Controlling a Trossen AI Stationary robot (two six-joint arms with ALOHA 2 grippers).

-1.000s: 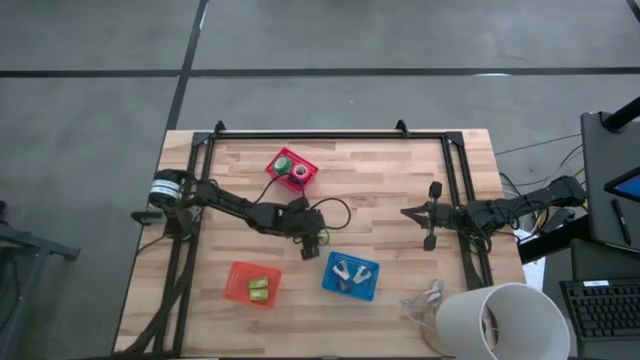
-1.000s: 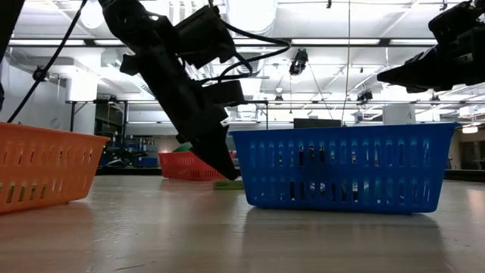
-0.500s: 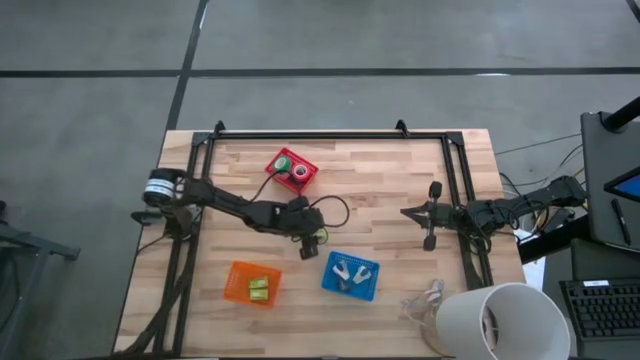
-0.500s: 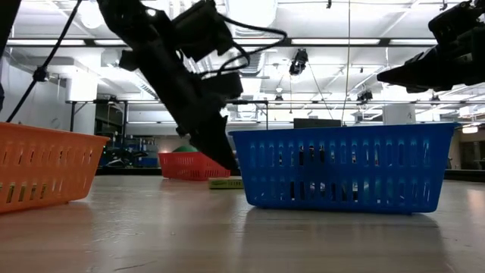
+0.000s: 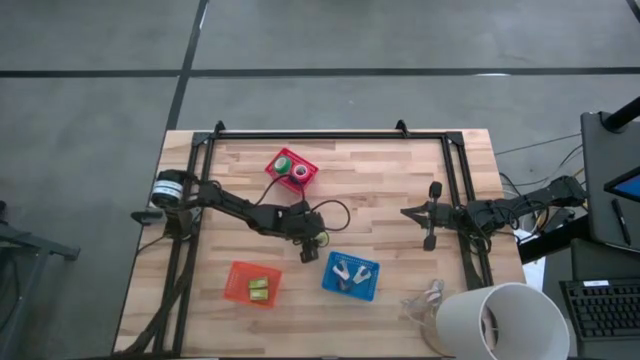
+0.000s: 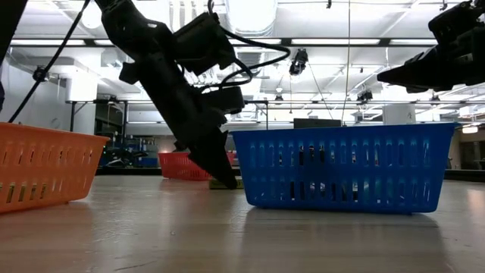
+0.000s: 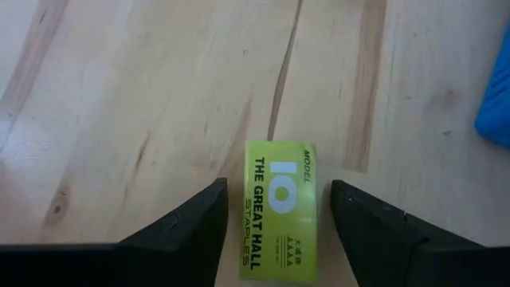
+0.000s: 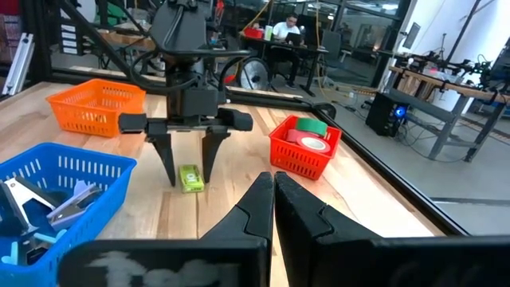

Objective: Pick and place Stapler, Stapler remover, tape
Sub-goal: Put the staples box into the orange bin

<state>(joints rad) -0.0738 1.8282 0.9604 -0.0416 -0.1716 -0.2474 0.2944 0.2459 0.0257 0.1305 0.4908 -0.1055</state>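
Observation:
A small yellow-green staple box point(image 7: 279, 211) lies flat on the wooden table just left of the blue basket point(image 5: 351, 275); it also shows in the right wrist view point(image 8: 190, 178). My left gripper point(image 5: 314, 246) is open and points down, with one finger on each side of the box and a gap to each. Its fingers show in the left wrist view point(image 7: 275, 191) and the right wrist view point(image 8: 188, 163). A green roll and a pink-red roll of tape lie in the red basket point(image 5: 291, 170). My right gripper point(image 5: 404, 213) is shut and empty above the table's right side.
The orange basket point(image 5: 251, 284) near the front holds yellow-green boxes. The blue basket holds silvery claw pieces. A white bucket point(image 5: 497, 322) and clear plastic point(image 5: 425, 300) sit at the front right corner. A black frame point(image 5: 330, 134) runs along the far edge and sides.
My left gripper has come down a little around the staple box, its fingertips close to the table. The box stays on the table.

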